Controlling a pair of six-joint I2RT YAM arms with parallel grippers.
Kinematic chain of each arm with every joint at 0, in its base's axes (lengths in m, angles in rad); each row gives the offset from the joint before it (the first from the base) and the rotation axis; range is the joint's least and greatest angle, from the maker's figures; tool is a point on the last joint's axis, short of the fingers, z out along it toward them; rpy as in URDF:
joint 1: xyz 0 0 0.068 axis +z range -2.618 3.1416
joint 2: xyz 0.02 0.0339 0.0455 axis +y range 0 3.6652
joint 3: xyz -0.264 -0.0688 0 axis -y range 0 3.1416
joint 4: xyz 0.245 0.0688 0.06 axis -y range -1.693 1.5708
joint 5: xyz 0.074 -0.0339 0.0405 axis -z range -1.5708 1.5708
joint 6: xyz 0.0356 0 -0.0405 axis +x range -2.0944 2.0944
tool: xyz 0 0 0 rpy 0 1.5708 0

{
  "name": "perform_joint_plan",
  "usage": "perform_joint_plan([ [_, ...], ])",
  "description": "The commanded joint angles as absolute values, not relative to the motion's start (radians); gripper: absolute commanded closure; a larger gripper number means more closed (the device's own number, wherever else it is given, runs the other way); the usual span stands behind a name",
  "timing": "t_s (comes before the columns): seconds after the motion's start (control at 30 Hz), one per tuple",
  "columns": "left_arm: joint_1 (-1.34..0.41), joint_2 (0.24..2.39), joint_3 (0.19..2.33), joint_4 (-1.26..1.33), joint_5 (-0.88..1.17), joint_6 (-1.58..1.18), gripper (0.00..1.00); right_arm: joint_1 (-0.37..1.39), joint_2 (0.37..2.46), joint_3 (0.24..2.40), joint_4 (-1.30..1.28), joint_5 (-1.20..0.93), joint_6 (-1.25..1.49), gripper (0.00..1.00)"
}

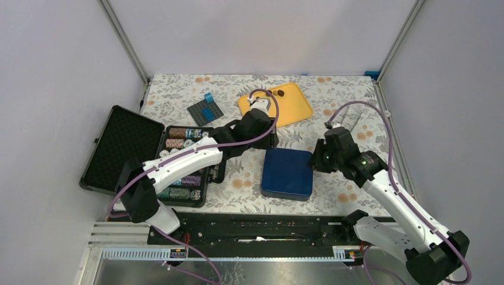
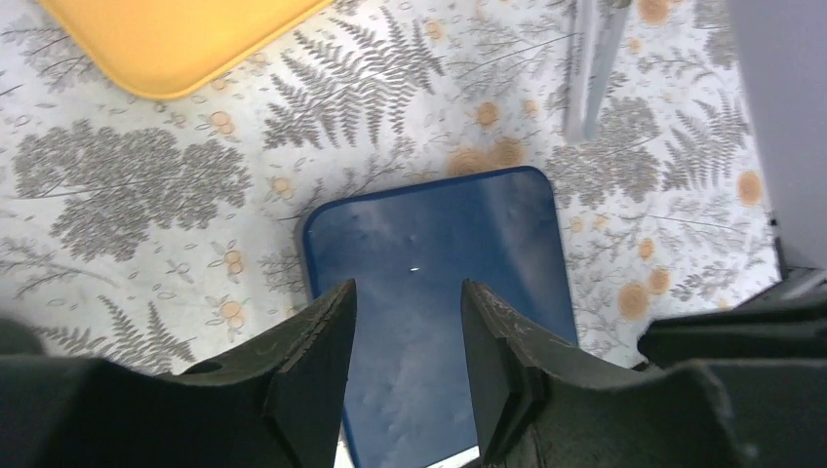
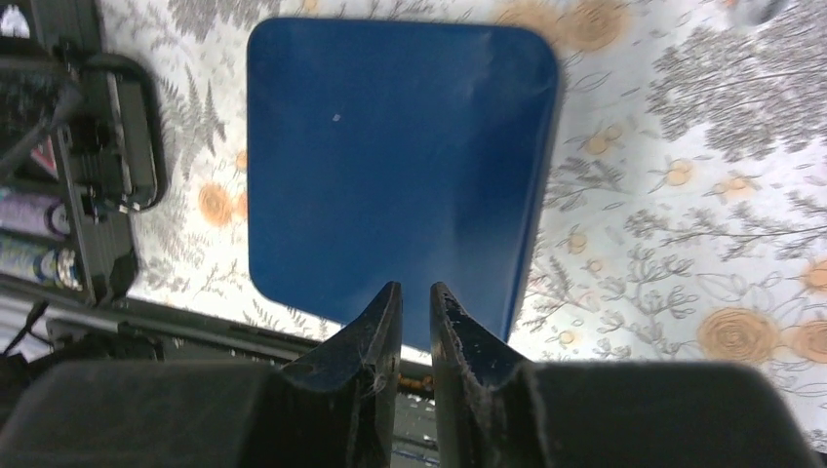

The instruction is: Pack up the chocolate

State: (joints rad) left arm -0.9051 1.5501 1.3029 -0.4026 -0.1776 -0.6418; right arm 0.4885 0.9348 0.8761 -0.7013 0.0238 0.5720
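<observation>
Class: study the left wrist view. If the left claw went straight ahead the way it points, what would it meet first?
Most likely the closed blue box: the left claw points down at its lid, with nothing visible between, though depth is unclear.

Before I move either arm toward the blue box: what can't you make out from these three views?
- Blue box: lid shut in every view, so its contents are hidden.
- Chocolate on the yellow tray: top view shows only a few tiny dark specks; the left arm covers the tray's near-left corner, so the count is unknown.
- Left gripper: hidden under its own arm in the top view.
- Right gripper: a narrow gap; nothing is visibly held.
</observation>
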Motion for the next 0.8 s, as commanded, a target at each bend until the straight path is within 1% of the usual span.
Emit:
perform_joint_plan([
  [0.0, -0.906, 1.53, 1.26, -0.445, -0.282, -0.627, 0.52, 0.585, 0.923, 0.81, -0.68, 0.003, 0.66, 0.76],
  [0.1, -0.905, 1.532, 1.264, -0.493, -0.337, -0.63, 0.52, 0.628, 0.929, 0.664, -0.589, 0.003, 0.709, 0.76],
  [0.17, -0.906, 1.522, 1.254, -0.51, -0.354, -0.63, 0.52, 0.636, 0.956, 0.571, -0.535, -0.037, 0.729, 0.76],
  [0.27, -0.906, 1.497, 1.227, -0.511, -0.355, -0.633, 0.52, 0.64, 0.993, 0.522, -0.537, -0.031, 0.732, 0.75],
  [0.4, -0.905, 1.465, 1.213, -0.517, -0.37, -0.641, 0.52, 0.639, 0.895, 0.658, -0.612, 0.121, 0.707, 0.73],
  [0.43, -0.905, 1.46, 1.215, -0.524, -0.379, -0.641, 0.51, 0.64, 0.867, 0.695, -0.614, 0.178, 0.699, 0.7],
  [0.5, -0.906, 1.448, 1.222, -0.537, -0.404, -0.64, 0.5, 0.639, 0.842, 0.767, -0.61, 0.293, 0.672, 0.61],
  [0.53, -0.906, 1.441, 1.225, -0.542, -0.415, -0.639, 0.5, 0.639, 0.85, 0.806, -0.606, 0.338, 0.655, 0.57],
  [0.57, -0.906, 1.431, 1.228, -0.547, -0.419, -0.633, 0.49, 0.639, 0.868, 0.843, -0.605, 0.362, 0.636, 0.55],
  [0.63, -0.906, 1.415, 1.23, -0.565, -0.399, -0.634, 0.49, 0.64, 0.918, 0.903, -0.595, 0.354, 0.613, 0.54],
  [0.67, -0.905, 1.407, 1.228, -0.57, -0.359, -0.632, 0.49, 0.639, 0.94, 0.917, -0.585, 0.317, 0.607, 0.53],
  [0.77, -0.914, 1.386, 1.185, -0.558, -0.167, -0.64, 0.49, 0.64, 0.989, 0.916, -0.555, 0.173, 0.611, 0.51],
])
